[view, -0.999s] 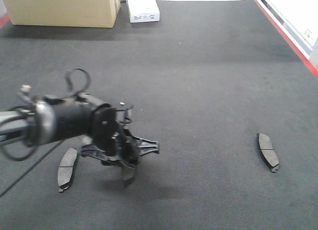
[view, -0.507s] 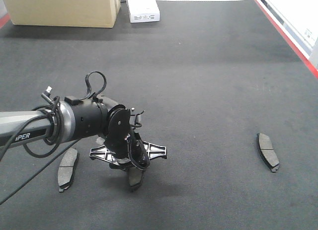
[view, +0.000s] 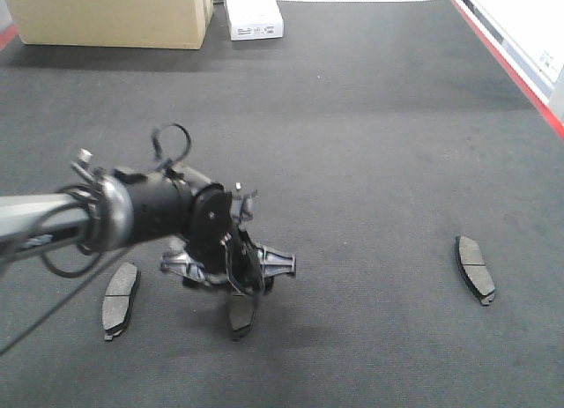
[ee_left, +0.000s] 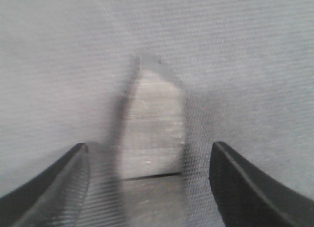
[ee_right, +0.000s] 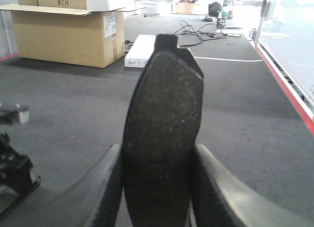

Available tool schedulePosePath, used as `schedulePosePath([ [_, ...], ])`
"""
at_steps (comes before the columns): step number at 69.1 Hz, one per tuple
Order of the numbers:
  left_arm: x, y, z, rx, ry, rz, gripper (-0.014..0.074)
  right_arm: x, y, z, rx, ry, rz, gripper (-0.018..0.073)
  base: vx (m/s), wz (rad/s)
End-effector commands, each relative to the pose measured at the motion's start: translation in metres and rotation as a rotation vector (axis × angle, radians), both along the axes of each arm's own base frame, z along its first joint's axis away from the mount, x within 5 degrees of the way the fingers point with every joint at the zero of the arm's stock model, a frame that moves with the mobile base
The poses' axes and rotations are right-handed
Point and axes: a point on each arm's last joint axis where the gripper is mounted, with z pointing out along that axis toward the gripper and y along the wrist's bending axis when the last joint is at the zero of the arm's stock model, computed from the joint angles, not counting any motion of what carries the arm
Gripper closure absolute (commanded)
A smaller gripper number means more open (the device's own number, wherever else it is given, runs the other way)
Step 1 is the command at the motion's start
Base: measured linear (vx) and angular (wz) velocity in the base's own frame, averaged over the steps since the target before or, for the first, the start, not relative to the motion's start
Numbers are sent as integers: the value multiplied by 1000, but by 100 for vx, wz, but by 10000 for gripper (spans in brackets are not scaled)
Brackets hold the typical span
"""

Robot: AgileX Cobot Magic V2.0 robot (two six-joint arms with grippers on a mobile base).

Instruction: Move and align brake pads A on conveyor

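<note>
Left tool [view: 236,289] hangs low over the conveyor [view: 370,144], jaws apart, with a brake pad [view: 240,315] lying on the belt just beneath it.

From the left wrist view that pad [ee_left: 154,124] lies flat between the two spread fingers [ee_left: 240,188], neither of them touching it. A second pad [view: 120,299] lies on the belt just left of the arm, and a third pad [view: 475,268] sits well apart on the right side. The right tool [ee_right: 157,188] is clamped on a fourth pad [ee_right: 164,134], held upright above the belt with its dark face toward the wrist camera. At the far end stand a cardboard box [view: 110,16] and a white box [view: 252,11], and the red frame edge [view: 502,60] runs along the right.
</note>
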Motion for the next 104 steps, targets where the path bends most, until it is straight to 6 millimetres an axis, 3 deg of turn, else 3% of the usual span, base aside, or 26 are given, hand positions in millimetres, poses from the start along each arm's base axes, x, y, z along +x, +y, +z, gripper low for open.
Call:
schedulePosePath([
  [1, -4, 6, 60, -79, -172, -18, 92, 0, -1, 17, 10, -112, -16, 561, 0, 0],
  [19, -36, 42, 134, -62, -365, -53, 94, 0, -1, 17, 10, -112, -16, 561, 0, 0],
  [31, -73, 74, 153, -58, -466, -78, 94, 0, -1, 17, 10, -112, -16, 561, 0, 0],
  [57, -176, 155, 161, -112, -747, -161, 94, 0, -1, 17, 10, -112, -16, 561, 0, 0],
  [67, -207, 176, 156, -202, -892, -165, 94, 0, -1, 17, 10, -112, -16, 561, 0, 0],
  [90, -245, 204, 134, -286, -1009, -146, 94, 0, -1, 17, 10, -112, -16, 561, 0, 0],
  [104, -265, 220, 132, -317, -1092, -134, 94, 0, -1, 17, 10, -112, -16, 561, 0, 0],
])
